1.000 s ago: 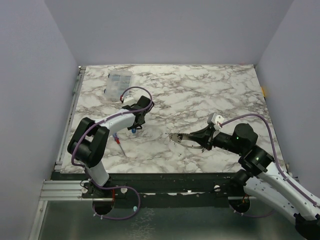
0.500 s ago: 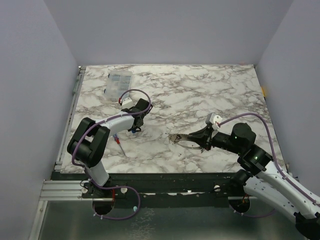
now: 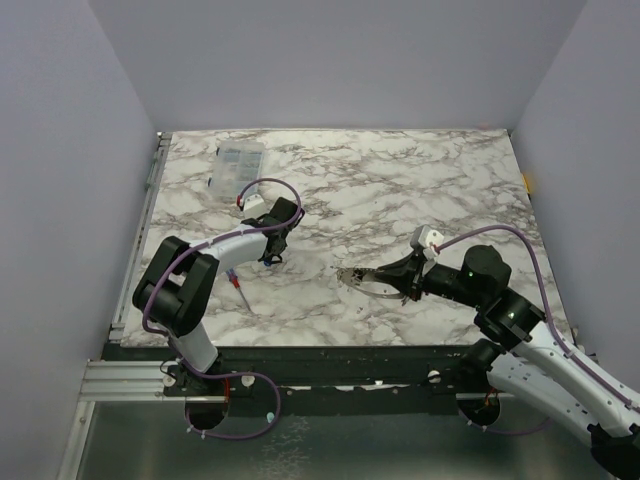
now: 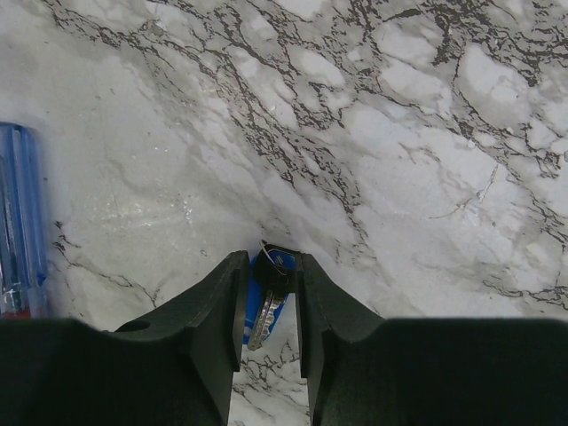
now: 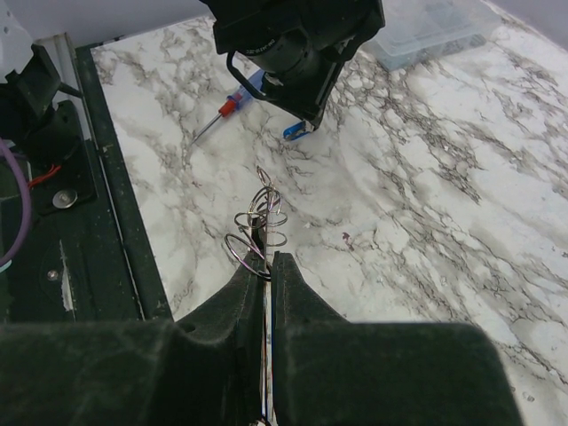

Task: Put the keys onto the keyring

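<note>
Keys between the left gripper's jaws, keyring pinched in the right, both well inside the marble table's edges.
The table [image 3: 420,190] offered broad open marble right of and beyond both arms. A clear box [image 3: 238,165] sat near its far-left corner and a screwdriver [image 4: 19,213] lay near the left gripper [image 4: 272,266]. That gripper's narrow jaws straddled the keys [image 4: 269,288]; actual contact could not be told. The keys lay flat, their long axis along the fingers and their heads away from the wrist. The right gripper [image 5: 266,262] had closed on the keyring [image 5: 257,222], whose coil reached toward the keys but stayed well apart from them.

Right gripper [image 5: 269,263] jaws pinched on the keyring [image 5: 264,211], coils jutting forward; beyond, left gripper [image 5: 306,114] low over blue keys [image 5: 295,132]; red-and-blue screwdriver [image 5: 231,106] beside, marble table [image 5: 426,204]
</note>
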You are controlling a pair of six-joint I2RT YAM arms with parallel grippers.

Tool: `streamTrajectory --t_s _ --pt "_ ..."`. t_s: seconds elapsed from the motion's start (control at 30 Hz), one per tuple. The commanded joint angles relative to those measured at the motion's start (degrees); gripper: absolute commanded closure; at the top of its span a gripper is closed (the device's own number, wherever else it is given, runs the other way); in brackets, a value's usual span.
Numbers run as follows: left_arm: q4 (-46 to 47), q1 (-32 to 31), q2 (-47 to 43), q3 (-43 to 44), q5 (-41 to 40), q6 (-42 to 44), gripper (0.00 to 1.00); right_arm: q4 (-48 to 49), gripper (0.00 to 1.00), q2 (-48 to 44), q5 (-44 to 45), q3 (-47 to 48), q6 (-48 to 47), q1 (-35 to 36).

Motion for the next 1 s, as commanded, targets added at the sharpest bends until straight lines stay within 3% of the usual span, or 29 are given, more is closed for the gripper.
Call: streamTrajectory --t_s 0.0,0.47,0.97 --pt "0.9 0.3 -1.8 -0.6 -0.7 0.8 0.67 2.4 0.99 -0.2 -1.7 -0.1 0.6 0.6" --pt "2.2 0.0 -3.8 -0.9 -1.1 4.0 0.57 2.1 0.99 0.4 -2.3 0.3 0.6 0.8" --pt "3.6 -0.1 -3.6 -1.6 0.1 4.9 0.64 2.0 0.99 -0.3 -2.3 0.1 0.7 1.0"
